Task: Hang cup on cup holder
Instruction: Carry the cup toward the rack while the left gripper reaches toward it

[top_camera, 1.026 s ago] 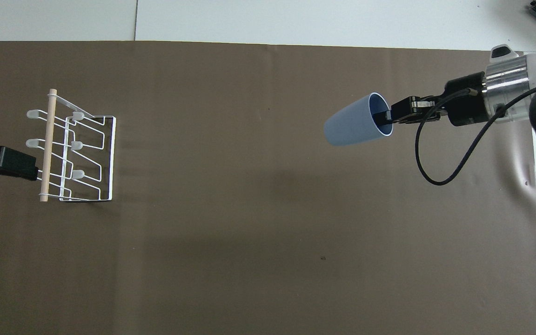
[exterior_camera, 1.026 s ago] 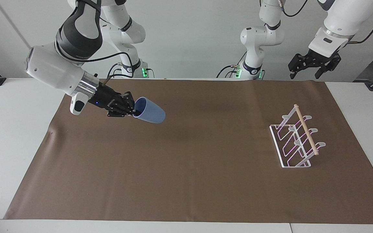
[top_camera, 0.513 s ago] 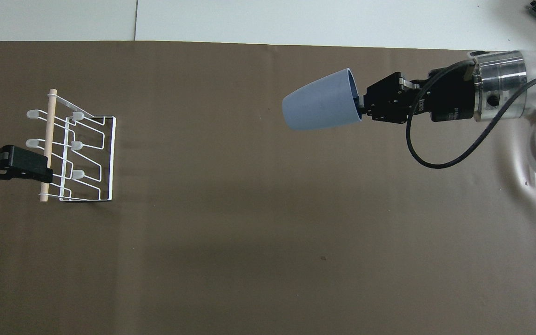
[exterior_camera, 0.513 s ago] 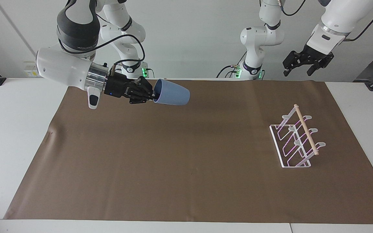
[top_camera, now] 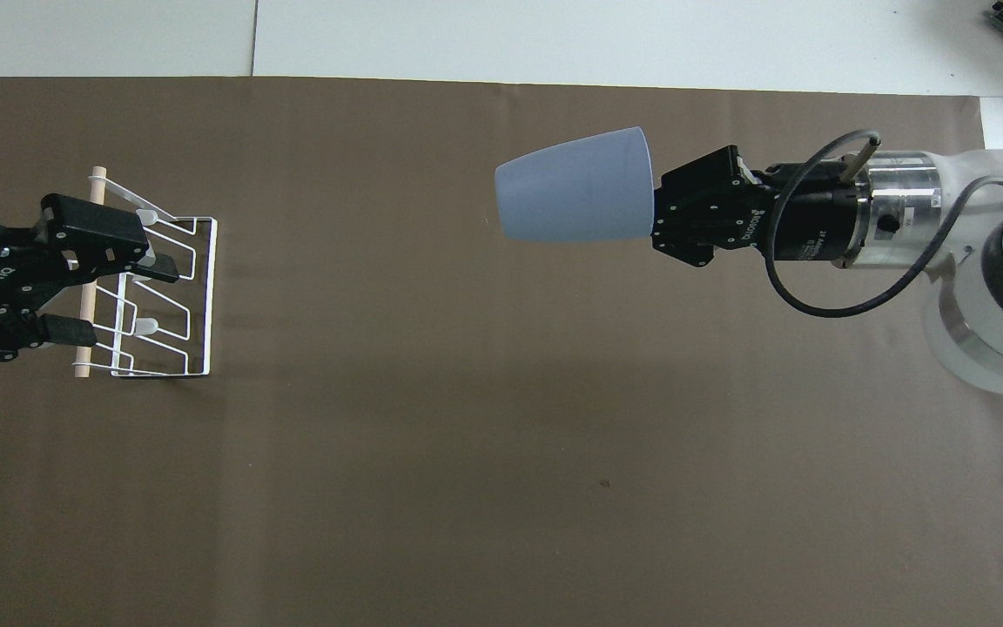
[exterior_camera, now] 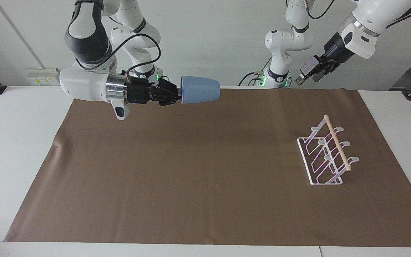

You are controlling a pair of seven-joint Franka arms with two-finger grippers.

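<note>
The light-blue cup (exterior_camera: 201,90) lies level in the air, its base pointing toward the left arm's end of the table; it also shows in the overhead view (top_camera: 573,185). My right gripper (exterior_camera: 177,94) is shut on the cup's rim, one finger inside, high over the brown mat (top_camera: 663,213). The white wire cup holder (exterior_camera: 328,153) with its wooden dowel stands on the mat at the left arm's end (top_camera: 197,296). My left gripper (exterior_camera: 307,77) is open and empty, raised high; in the overhead view (top_camera: 134,305) it covers part of the holder without touching it.
The brown mat (exterior_camera: 205,171) covers most of the white table (exterior_camera: 20,142). Between the cup and the holder only bare mat shows. The table's white edge runs along the side farthest from the robots (top_camera: 554,43).
My right gripper has lifted the cup higher, turned it level and carried it toward the left arm's end. My left gripper has risen and tilted, now showing over the holder from above.
</note>
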